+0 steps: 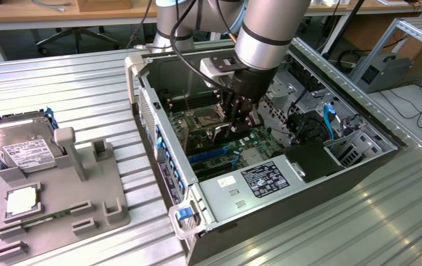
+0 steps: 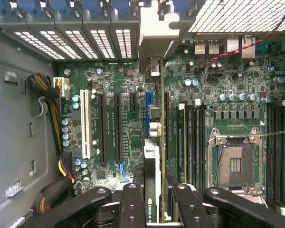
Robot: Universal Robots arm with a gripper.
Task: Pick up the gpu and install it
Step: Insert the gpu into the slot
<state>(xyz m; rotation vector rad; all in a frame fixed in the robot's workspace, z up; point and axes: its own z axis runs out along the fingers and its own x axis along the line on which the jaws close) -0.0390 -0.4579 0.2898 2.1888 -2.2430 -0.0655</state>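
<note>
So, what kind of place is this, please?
Most likely a robotics lab or test workshop: a robot arm reaches into an open computer case on a ribbed metal table, and desks and an office chair stand behind.

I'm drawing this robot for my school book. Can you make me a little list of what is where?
Place: open computer case on a ribbed metal table
Arm: reaching down into the case
Fingers: closed on the graphics card
Card: standing on edge over the green board
Plugged in: cannot tell
Grey tray: beside the case, holds a hard drive
</note>
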